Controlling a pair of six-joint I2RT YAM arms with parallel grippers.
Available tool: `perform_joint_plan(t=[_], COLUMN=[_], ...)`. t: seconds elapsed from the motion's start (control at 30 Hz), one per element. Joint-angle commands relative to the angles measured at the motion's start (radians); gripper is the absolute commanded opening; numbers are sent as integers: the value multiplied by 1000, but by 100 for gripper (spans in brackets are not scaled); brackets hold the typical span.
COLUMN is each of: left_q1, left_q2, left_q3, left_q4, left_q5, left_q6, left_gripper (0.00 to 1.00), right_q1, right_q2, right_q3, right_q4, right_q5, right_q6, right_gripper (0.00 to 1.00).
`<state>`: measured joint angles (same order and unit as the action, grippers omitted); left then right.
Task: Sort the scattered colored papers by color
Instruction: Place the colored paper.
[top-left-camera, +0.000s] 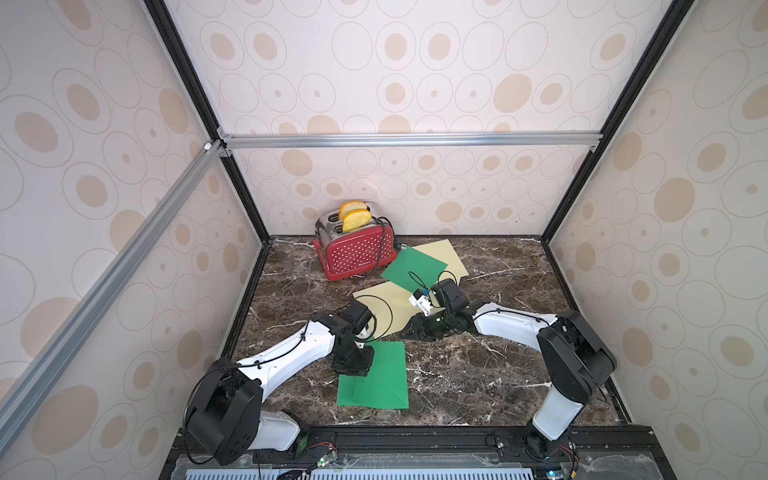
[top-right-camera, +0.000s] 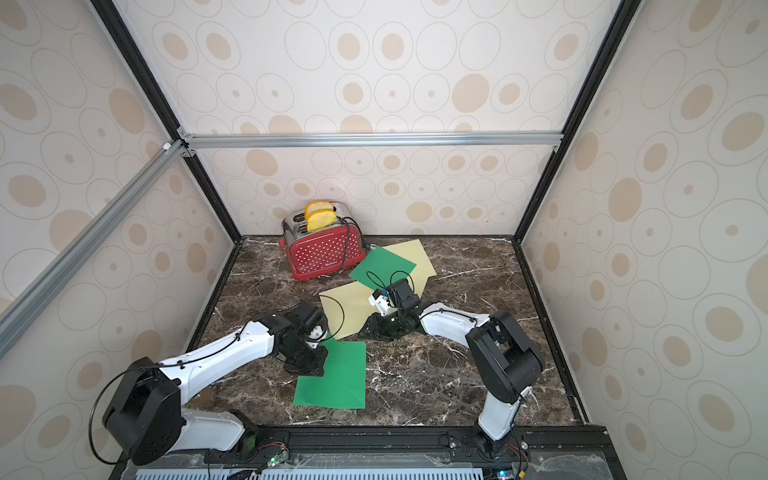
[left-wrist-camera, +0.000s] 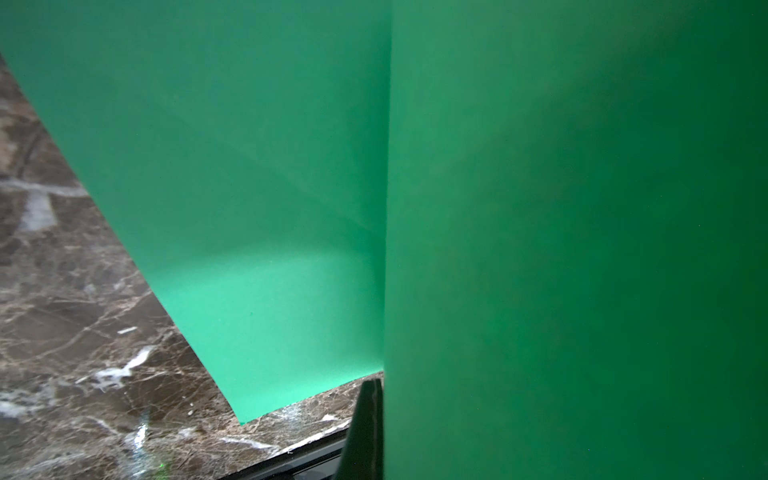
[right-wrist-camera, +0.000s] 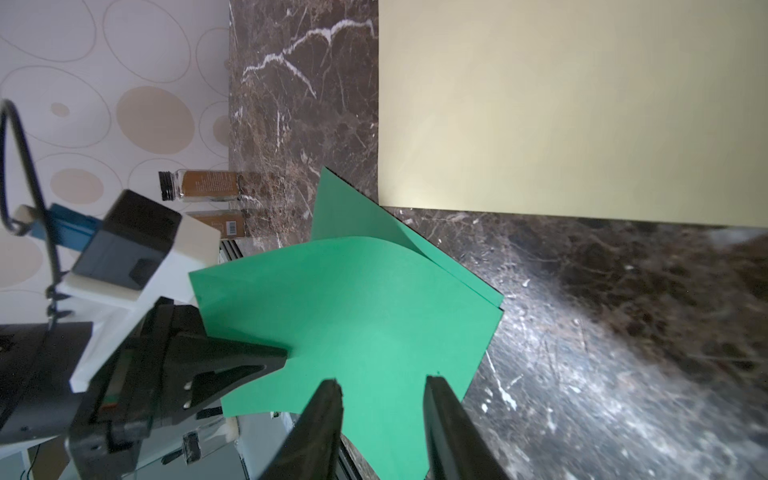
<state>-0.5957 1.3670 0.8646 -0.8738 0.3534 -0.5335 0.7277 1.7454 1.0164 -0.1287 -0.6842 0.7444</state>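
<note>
Thin curled grn sheet (right-wrist-camera: 353, 299), veined marble (right-wrist-camera: 582, 332)

Bright even light, glare on marble top (right-wrist-camera: 540, 340), wrist cams blurry nr lens, edges warped

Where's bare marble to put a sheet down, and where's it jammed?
Free: dark marble tabletop between the right arm and right wall; front patch between the near green paper sheets and that arm's base; back-left strip beside the red dotted toaster. Crowded: centre, where cream-yellow paper sheets, a far green paper sheet, the left gripper and right gripper bunch.
</note>
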Motion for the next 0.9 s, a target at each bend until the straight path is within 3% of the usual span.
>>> perform_joint_plan(t=[0.0, 0.87], left_q1=[-3, -1], left_q2=[6, 14], left_q3=[40, 43], left_q4=[-22, 21], left_q5=[-30, -80], left_q6=[20, -54], left_gripper=[0, 0], right_q1=[19, 30], right_q2=[19, 59], right_q3=[14, 57], right_q4=[-11, -55], right_q5=[-13, -19], right_q6=[-14, -42], right_gripper=[36, 37])
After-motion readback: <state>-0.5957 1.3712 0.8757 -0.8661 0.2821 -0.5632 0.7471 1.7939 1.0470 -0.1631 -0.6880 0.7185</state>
